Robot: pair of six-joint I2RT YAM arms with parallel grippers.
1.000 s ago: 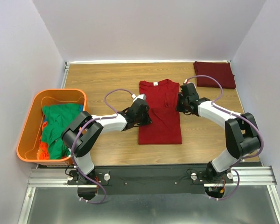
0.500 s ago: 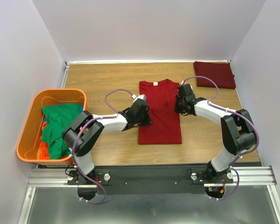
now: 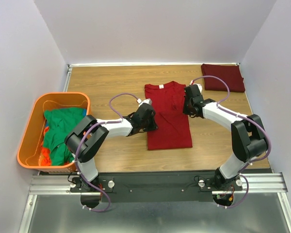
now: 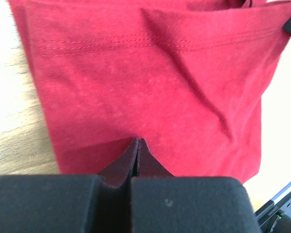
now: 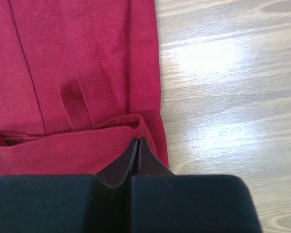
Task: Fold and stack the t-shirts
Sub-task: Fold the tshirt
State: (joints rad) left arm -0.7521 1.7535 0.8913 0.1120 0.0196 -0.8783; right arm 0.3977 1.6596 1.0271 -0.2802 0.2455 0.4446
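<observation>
The bright red t-shirt lies in the middle of the table, folded into a long narrow strip, collar at the far end. My left gripper is shut at the strip's left edge; in the left wrist view its tips press into the red cloth. My right gripper is shut at the right edge; in the right wrist view its tips pinch a raised fold of the red cloth. A dark maroon t-shirt lies folded at the far right corner. Green t-shirts lie in the tub.
The orange plastic tub stands on the table's left end. Bare wooden table lies around the red shirt. Purple-white walls close in the left, back and right sides. Cables loop above both wrists.
The lower half of the red shirt has shifted right. The right gripper has moved a little to the far side along the shirt's right edge. The left gripper has hardly moved.
</observation>
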